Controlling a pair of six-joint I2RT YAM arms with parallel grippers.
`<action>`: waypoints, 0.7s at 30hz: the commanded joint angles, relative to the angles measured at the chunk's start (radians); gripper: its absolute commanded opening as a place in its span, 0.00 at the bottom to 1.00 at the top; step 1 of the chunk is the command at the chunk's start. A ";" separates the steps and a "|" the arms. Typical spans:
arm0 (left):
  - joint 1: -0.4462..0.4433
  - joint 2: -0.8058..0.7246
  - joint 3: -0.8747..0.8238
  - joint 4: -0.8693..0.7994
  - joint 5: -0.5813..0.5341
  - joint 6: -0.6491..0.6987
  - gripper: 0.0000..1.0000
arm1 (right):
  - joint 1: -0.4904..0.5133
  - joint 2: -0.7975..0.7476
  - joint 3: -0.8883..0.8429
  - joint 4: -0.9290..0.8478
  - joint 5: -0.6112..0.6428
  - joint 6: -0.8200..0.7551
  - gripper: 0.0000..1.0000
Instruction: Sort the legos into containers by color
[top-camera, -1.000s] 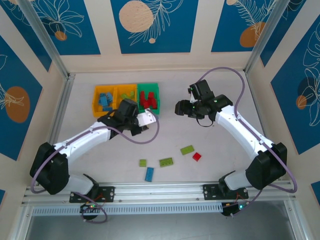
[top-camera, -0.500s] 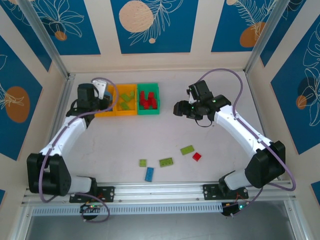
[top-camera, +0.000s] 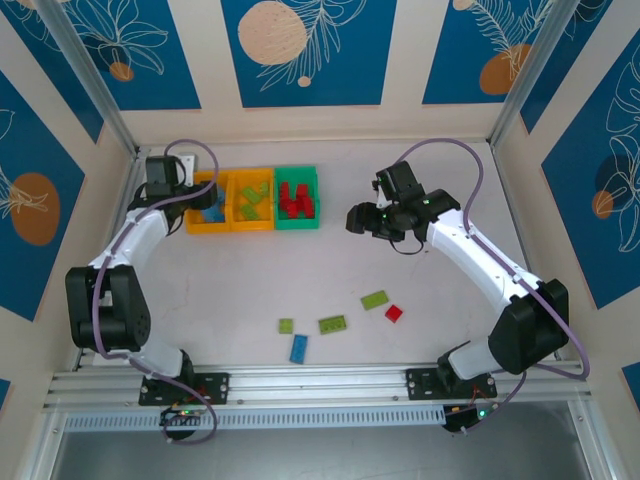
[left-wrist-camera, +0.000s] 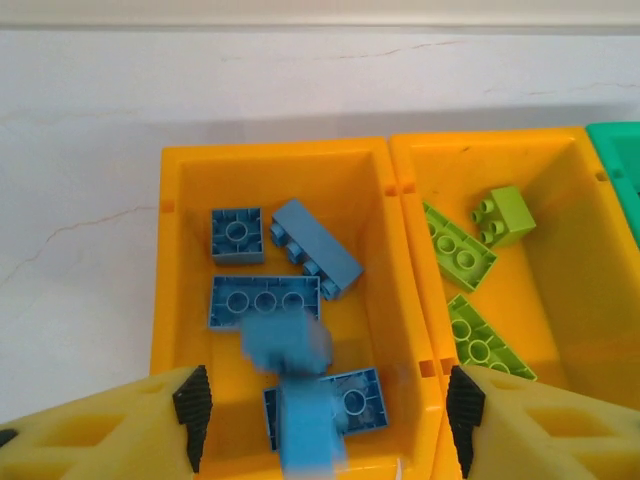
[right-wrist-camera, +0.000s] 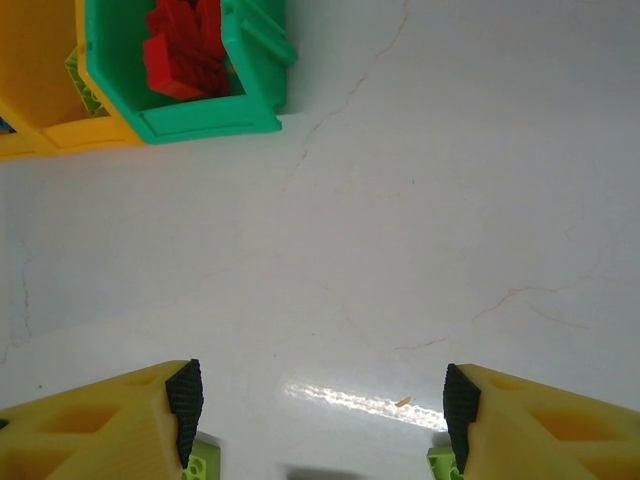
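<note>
Over the last second our left arm swung from the green bin (top-camera: 297, 227) to the far-left corner. From above, the left gripper (top-camera: 200, 195) hangs over the left orange bin (top-camera: 205, 228); five loose legos (top-camera: 332, 324) lie near. Left wrist: jaws released, a blurred blue brick (left-wrist-camera: 300, 420) drops among blue ones; we should hold until it settles. Right wrist: the right gripper (right-wrist-camera: 320, 410) stands spread, empty.

Our left arm (top-camera: 135, 240) reaches far forward, its claw (left-wrist-camera: 325, 405) pointing down with both fingers spread wide. Our right arm (top-camera: 480, 255) bends inward at mid-desk, its claw (right-wrist-camera: 320, 400) held above the desk with fingers equally far apart. Neither grips anything.
</note>
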 joint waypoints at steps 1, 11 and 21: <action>-0.004 -0.083 0.020 -0.019 0.035 -0.006 0.67 | 0.004 -0.023 -0.030 -0.032 -0.013 0.041 0.68; -0.251 -0.433 -0.071 -0.024 0.354 0.291 0.78 | 0.045 -0.050 -0.205 -0.163 0.090 0.241 0.68; -0.548 -0.577 -0.165 -0.243 0.440 0.793 1.00 | 0.197 0.075 -0.222 -0.251 -0.064 0.466 0.69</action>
